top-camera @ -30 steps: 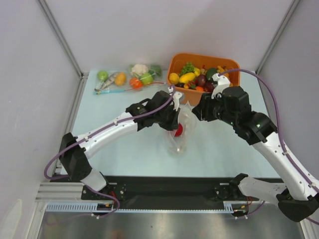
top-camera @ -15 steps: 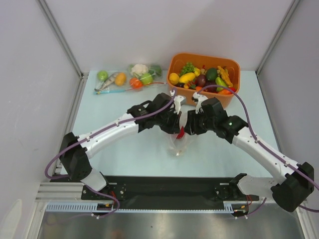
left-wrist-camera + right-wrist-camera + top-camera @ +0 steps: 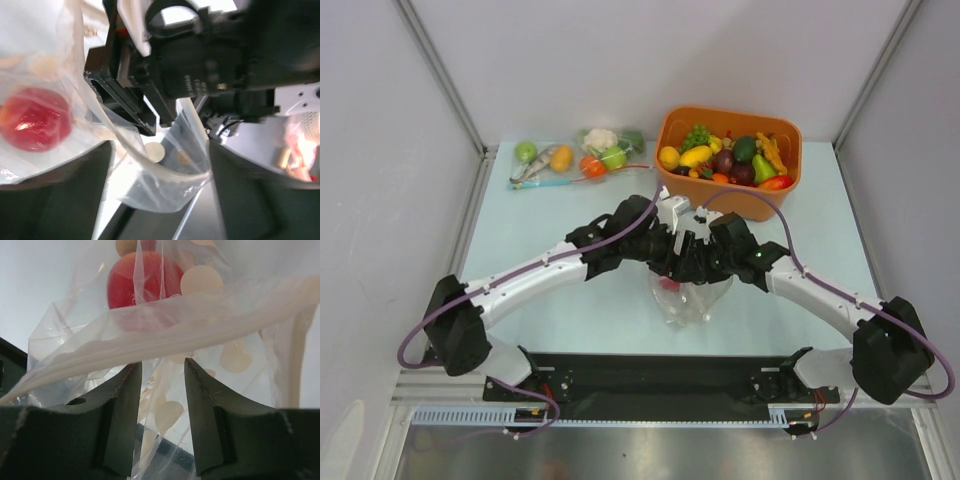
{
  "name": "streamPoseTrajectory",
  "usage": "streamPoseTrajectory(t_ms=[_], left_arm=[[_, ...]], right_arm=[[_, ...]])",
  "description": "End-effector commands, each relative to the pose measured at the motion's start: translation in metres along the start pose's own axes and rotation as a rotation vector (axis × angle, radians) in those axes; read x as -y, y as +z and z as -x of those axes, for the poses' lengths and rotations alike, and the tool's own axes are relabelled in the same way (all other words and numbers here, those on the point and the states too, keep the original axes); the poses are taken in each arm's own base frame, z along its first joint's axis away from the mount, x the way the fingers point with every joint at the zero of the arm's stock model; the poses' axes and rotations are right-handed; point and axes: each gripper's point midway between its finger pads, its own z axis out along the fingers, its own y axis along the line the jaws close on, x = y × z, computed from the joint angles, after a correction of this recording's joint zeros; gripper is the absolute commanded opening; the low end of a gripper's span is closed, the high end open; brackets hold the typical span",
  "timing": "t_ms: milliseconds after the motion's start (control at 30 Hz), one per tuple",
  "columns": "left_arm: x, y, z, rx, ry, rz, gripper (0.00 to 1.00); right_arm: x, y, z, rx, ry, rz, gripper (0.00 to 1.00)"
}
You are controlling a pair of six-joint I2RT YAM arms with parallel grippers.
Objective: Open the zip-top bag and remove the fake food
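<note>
Top external view shows both arms reaching to the middle of the counter (image 3: pixel 520 220). Their black ends meet there, right over the zip-top bag (image 3: pixel 695 300). The bag is clear and crinkly. It sits in front of the orange basket (image 3: pixel 772 204), which is full of toy food, and well apart from the other bags (image 3: pixel 570 160) at the back left.

A round red fruit (image 3: pixel 34 119) is inside the bag.

The left fingers (image 3: pixel 55 200) are spread wide apart. A fold of the bag lies in the gap between them, and they are not squeezing it.

The right fingers (image 3: pixel 120 420) stand a little apart, with thin plastic hanging in the narrow gap. The pale zip strip (image 3: pixel 200 310) runs across just past their tips. They do not look closed on it.
</note>
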Motion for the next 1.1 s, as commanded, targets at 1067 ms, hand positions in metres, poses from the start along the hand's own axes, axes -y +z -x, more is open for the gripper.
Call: streamPoseTrajectory(t_ms=[1067], left_arm=[[-0.156, 0.051, -0.034, 0.025, -0.23, 0.266, 0.97]], right_arm=[[-0.015, 0.017, 0.024, 0.101, -0.043, 0.095, 0.51]])
